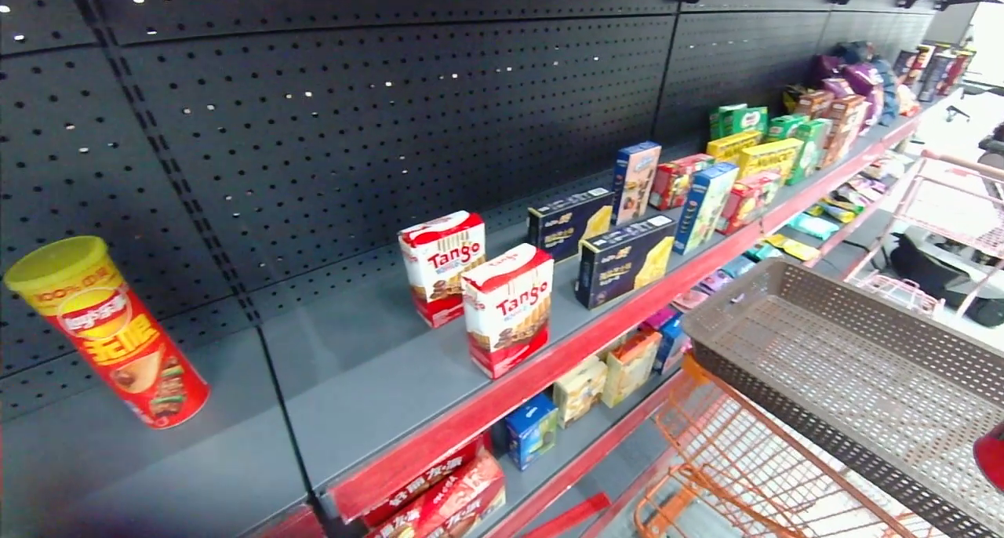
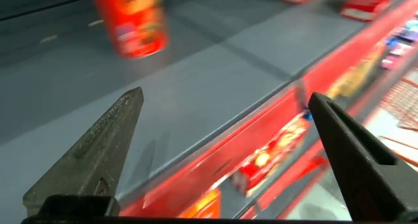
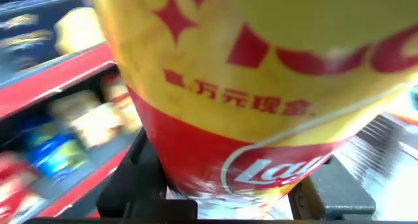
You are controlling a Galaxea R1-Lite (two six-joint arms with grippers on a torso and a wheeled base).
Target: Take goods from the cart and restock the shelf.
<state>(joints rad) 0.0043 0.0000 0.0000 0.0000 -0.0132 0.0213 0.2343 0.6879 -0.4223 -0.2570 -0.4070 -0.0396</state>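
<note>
Right wrist view: my right gripper point(image 3: 235, 188) is clamped around the yellow-and-red chip can point(image 3: 261, 87), held just beside the cart's basket point(image 1: 847, 350). My left gripper point(image 2: 225, 96) gapes empty, well apart from that basket. I'd keep the squeeze firm and set the can base-first on the shelf point(image 1: 376, 381). Its long axis seems to cross the fingers, tilted, and I can't tell which end is up.

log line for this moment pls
left gripper: open, above shelf | right gripper: shut on chip canister | red tube: standing on shelf | basket: on cart
</note>
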